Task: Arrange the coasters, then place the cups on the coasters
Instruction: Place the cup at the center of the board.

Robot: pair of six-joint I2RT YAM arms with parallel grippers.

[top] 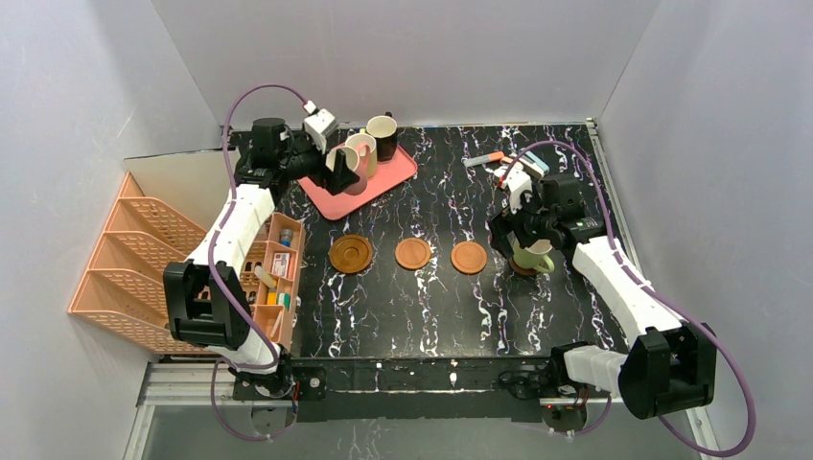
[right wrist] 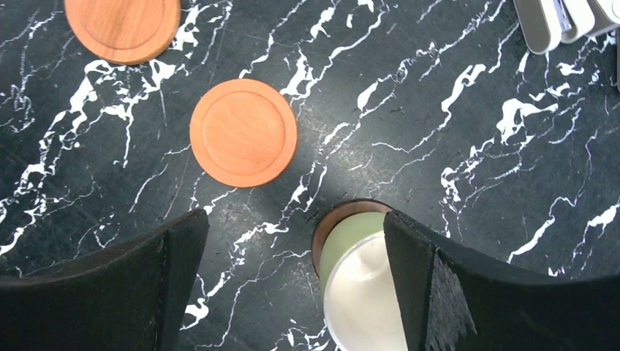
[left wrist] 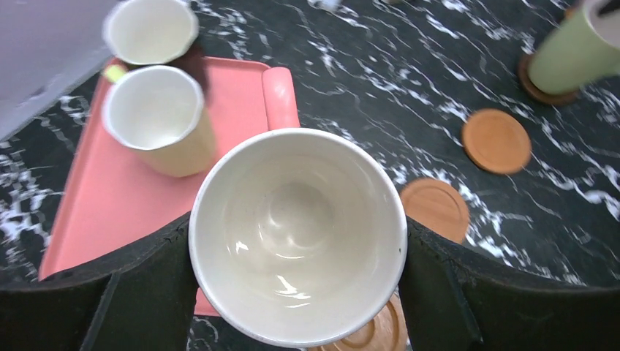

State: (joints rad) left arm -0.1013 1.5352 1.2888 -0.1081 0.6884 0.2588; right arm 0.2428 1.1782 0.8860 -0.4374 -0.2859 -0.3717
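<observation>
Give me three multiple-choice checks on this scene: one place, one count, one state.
1. The green mug stands on: A the pink tray; B a dark coaster; C bare table.
2. How many coasters carry no cup? A one; B five; C three.
3. The right end effector is: A open; B shut on the mug; C shut on a coaster.
B: a brown rim shows under it. C: three bare coasters lie in a row. A: its fingers stand wide apart.
</observation>
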